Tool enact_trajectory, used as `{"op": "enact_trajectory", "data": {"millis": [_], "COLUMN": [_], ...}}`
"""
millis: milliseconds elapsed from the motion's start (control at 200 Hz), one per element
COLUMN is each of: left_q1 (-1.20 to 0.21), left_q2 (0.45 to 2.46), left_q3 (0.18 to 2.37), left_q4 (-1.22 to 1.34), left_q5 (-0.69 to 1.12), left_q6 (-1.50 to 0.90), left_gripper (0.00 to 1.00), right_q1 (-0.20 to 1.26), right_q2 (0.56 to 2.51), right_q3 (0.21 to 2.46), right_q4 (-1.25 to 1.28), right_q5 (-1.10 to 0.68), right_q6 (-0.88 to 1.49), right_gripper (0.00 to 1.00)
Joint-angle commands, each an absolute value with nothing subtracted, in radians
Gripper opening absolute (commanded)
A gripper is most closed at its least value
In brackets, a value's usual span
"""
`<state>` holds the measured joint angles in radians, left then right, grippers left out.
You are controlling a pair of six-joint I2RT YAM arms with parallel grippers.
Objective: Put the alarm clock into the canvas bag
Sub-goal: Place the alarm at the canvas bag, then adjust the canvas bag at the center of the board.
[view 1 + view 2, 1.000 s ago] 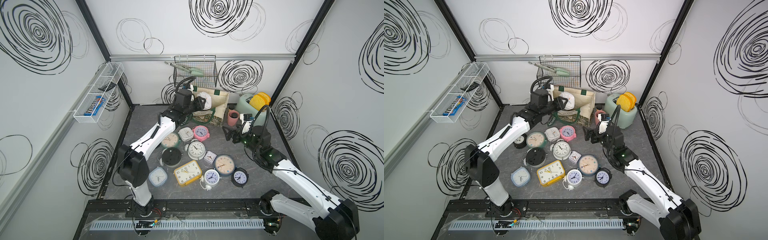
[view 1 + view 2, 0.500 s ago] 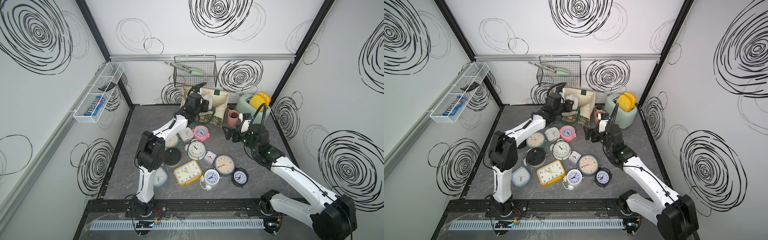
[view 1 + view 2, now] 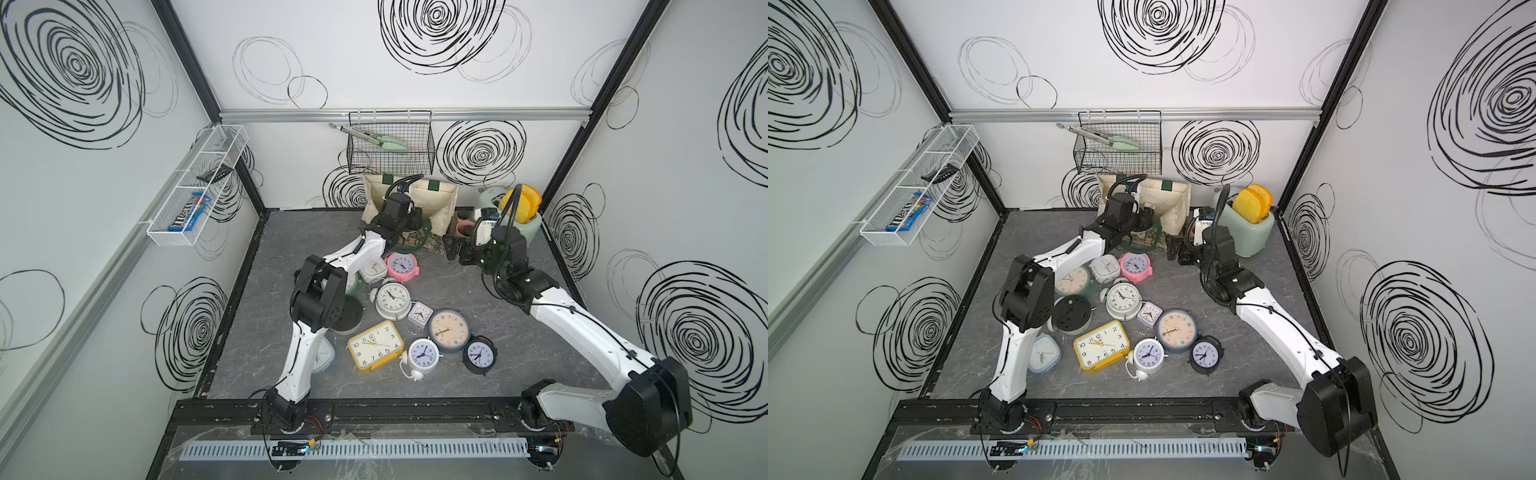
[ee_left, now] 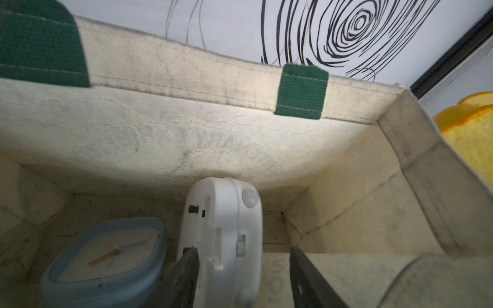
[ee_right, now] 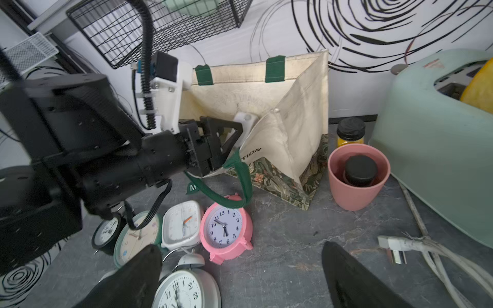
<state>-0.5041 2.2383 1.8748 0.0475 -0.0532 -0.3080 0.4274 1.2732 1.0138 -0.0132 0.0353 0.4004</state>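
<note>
The cream canvas bag (image 3: 440, 199) (image 3: 1173, 203) stands open at the back of the table, a green handle hanging over its front. My left gripper (image 4: 241, 256) (image 3: 415, 218) reaches into its mouth. A white alarm clock (image 4: 224, 226) (image 5: 244, 118) stands on edge between the open fingers: one finger lies against its side, the other stands clear of it. A blue square clock (image 4: 106, 250) lies on the bag's floor beside it. My right gripper (image 5: 241, 248) (image 3: 451, 249) hangs open and empty above the table, to the right of the bag.
Several clocks lie in the middle of the table, among them a pink one (image 3: 402, 266) and a yellow one (image 3: 375, 344). A pink cup (image 5: 357, 176), a small jar and a mint toaster (image 3: 519, 216) stand right of the bag. A wire basket (image 3: 390, 145) hangs above it.
My left gripper carried the white clock from above the bag's mouth down into the bag and its jaws have widened off it. The right arm has moved a little toward the back.
</note>
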Motion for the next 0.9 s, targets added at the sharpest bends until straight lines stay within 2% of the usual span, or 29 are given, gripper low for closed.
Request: {"op": "enact_trajectory", "data": {"millis": [0,280,325,500,585,891], "left_q1": [-0.508,-0.515,-0.519,-0.529,-0.532,-0.524], "left_q2": [2.234,2.034,1.980,1.768,1.691,1.400], "left_q3": [1.908,1.771,1.723,1.544,1.511,1.265], "left_q4": [0.077,0.072,0.081,0.098,0.062,-0.004], "left_q5": [-0.045,-0.029,-0.031,-0.032,-0.085,-0.072], "left_q6": [-0.288,-0.309,-0.318,-0.334,-0.339,-0.423], "left_gripper": [0.70,1.00,0.96,0.96,0.96,0.96], "right_q1": [0.400,0.318,0.310,0.281,0.276,0.271], "right_q2": [1.348,1.552,1.588,1.650,1.667,1.816], "right_q3": [1.085,1.244,1.277,1.322,1.340,1.552], "right_q4": [-0.072,-0.055,-0.054,0.022,0.037,-0.040], "right_q5": [0.067,-0.012,-0.035,-0.136,-0.142,-0.134], "right_q6": [0.436,0.475,0.477,0.512,0.541,0.592], "right_gripper": [0.97,0.97,0.97,0.97,0.97,0.99]}}
